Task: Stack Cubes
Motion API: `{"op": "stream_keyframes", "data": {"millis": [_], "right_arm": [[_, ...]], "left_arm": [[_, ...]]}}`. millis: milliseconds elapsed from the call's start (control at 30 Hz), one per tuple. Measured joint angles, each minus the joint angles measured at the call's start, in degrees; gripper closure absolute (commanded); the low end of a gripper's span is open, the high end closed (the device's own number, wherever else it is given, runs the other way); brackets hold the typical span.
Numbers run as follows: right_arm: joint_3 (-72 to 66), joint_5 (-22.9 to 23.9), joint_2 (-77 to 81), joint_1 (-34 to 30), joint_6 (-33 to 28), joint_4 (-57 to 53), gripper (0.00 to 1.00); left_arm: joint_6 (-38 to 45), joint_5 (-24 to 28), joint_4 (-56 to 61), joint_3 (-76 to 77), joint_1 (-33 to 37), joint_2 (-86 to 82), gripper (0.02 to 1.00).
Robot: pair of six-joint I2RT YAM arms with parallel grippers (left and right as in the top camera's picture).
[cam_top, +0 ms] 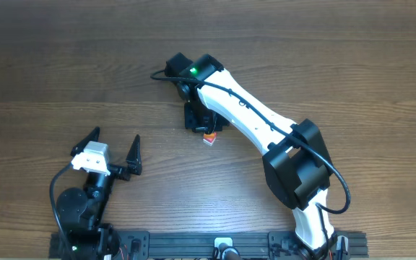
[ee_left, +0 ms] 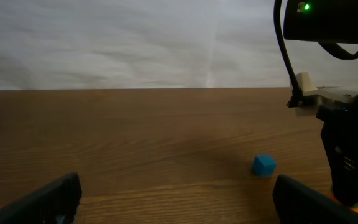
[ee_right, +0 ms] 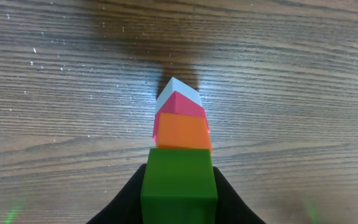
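- Brown wooden tabletop (cam_top: pixel 49 72): right gripper (cam_top: pixel 206 126) pinched small green cube (ee_right: pixel 179 180) just over orange-topped cube stack (ee_right: pixel 180 132).
- Best, I judged: lower straight, edges squared, release gently.
- Left gripper (cam_top: pixel 117 134) stood spread; small blue cube (ee_left: pixel 263 165) lay apart.

no readable text, no labels, no numbers, no signs anywhere

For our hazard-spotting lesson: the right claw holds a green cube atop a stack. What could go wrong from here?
1. The pink plastic cube and white plastic cube look turned against the orange plastic cube above, so releasing the green plastic cube from the right claw may topple them all.
2. The small blue plastic cube lies near that arm, which might knock it.
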Motion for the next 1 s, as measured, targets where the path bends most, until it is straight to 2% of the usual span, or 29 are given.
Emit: {"op": "stream_keyframes", "data": {"millis": [733,933,1000], "right_arm": [[-1.2,-0.9,-0.2,-0.1,0.1,2.3,0.987],[-1.9,-1.3,-0.6,-0.4,0.1,2.4,0.95],[-1.9,-1.3,-0.6,-0.4,0.1,2.5,0.89]], "left_arm": [[0.0,0.0,0.0,0.0,0.0,0.0,0.018],[0.0,0.0,0.0,0.0,0.0,0.0,0.018],[0.0,0.0,0.0,0.0,0.0,0.0,0.018]]}}
